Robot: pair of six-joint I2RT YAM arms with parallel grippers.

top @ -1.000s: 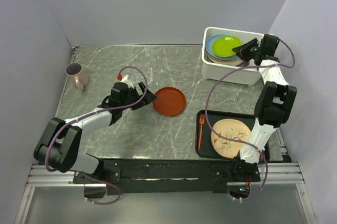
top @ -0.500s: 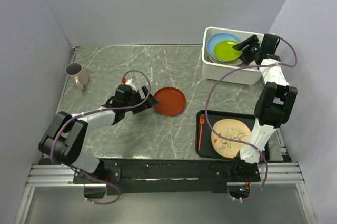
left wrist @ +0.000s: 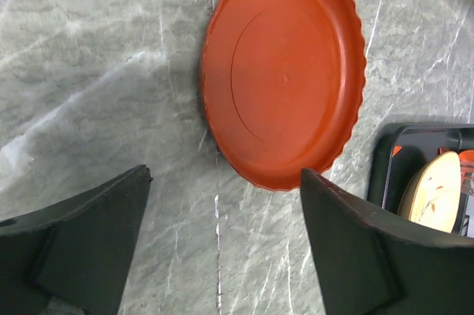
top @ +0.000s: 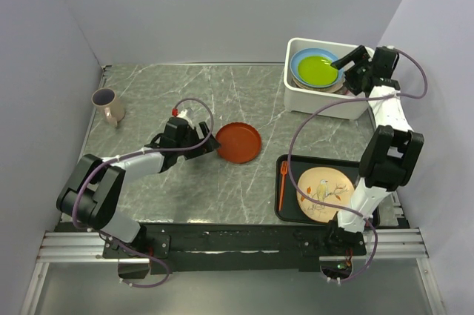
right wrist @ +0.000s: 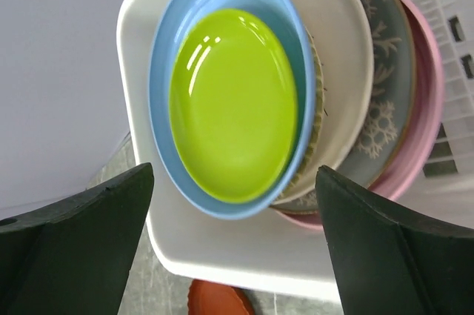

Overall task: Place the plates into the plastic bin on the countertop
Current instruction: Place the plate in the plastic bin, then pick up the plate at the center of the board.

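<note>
A red-orange plate (top: 238, 142) (left wrist: 285, 70) lies flat on the countertop (top: 163, 85). My left gripper (top: 209, 139) (left wrist: 224, 178) is open just short of the plate's left edge, with only countertop between its fingers. The plastic bin (top: 326, 104) (right wrist: 222, 248) holds a stack of plates. On top is a yellow-green plate (top: 316, 70) (right wrist: 233, 100), resting on a blue one (top: 298, 59) (right wrist: 167, 41). Below them are white (right wrist: 341, 48), dark grey (right wrist: 385, 85) and pink (right wrist: 426, 93) plates. My right gripper (top: 348, 63) (right wrist: 235, 174) hangs open over the bin's right side, holding nothing.
A black tray (top: 292, 215) at the front right carries a cream plate with a branch drawing (top: 324, 193) and an orange fork (top: 282, 184). A beige mug (top: 109, 105) stands at the far left. Grey walls close in the back and sides.
My right gripper opened and let go of the yellow-green plate, which settled flat on the blue plate. My left gripper edged toward the red-orange plate, and its jaws narrowed a little.
</note>
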